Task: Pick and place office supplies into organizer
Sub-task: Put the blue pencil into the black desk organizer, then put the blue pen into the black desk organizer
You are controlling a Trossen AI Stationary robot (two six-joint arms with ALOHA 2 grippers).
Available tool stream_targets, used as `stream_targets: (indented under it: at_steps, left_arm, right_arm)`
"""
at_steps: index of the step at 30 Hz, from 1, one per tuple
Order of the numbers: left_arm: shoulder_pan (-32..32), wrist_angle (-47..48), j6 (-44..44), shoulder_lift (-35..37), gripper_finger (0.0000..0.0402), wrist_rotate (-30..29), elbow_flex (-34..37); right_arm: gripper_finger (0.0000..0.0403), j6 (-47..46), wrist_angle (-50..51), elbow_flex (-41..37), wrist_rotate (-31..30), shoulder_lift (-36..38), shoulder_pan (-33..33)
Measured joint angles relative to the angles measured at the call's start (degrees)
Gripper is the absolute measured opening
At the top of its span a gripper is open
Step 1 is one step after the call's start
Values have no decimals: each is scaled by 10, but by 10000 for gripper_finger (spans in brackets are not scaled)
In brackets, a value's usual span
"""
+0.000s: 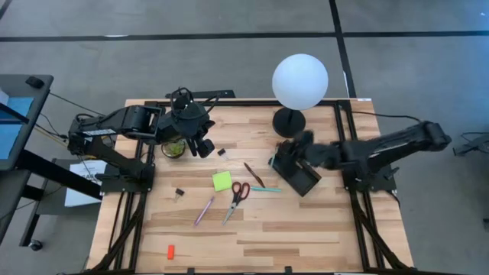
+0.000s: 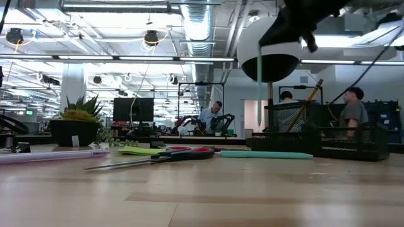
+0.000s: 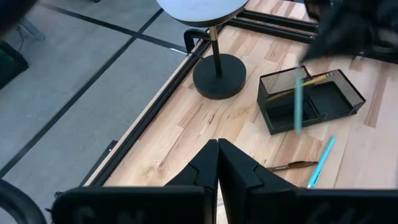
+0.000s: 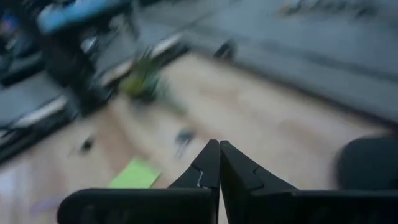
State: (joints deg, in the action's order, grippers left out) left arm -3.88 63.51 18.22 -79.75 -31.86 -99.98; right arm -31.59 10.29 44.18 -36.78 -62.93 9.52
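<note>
My right gripper hovers over the black mesh organizer at the table's right, shut on a teal pen that hangs upright above the organizer. A tan pencil leans inside the organizer. On the table lie a second teal pen, a dark pen, red-handled scissors, a lime-green sticky pad, a purple pen, two black clips and a red-orange piece. My left gripper waits shut and empty beside the potted plant. My right gripper holds the teal pen by its upper end; the gripper is blurred there, so the kind of hold does not show. In its own wrist view the fingers stand together and the pen is hidden. The pen hangs upright, lifted clear, its lower end over the organizer.
The white globe lamp stands on its round black base just beyond the organizer. The plant sits at the far left. Bare wood stretches along the near edge. People sit in the room behind the table.
</note>
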Motion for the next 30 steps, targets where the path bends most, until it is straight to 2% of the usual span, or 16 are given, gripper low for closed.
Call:
stream_targets:
  at_steps: [2, 7, 14, 19, 24, 30]
  left_arm:
    - [0, 0, 0, 0, 0, 0, 0]
    - [0, 0, 9, 0, 0, 0, 0]
    - [0, 0, 10, 0, 0, 0, 0]
    - [0, 0, 7, 0, 0, 0, 0]
    - [0, 0, 3, 0, 0, -3, 0]
    - [0, 0, 2, 0, 0, -4, 0]
  right_arm:
    - [2, 21, 11, 0, -24, 39, -17]
    - [1, 52, 22, 1, -25, 97, -37]
    - [1, 32, 130, 1, -60, 114, -34]
    - [1, 58, 117, 1, -119, 130, -24]
    - [0, 81, 91, 2, -127, 168, -19]
    - [0, 24, 169, 2, -105, 178, -2]
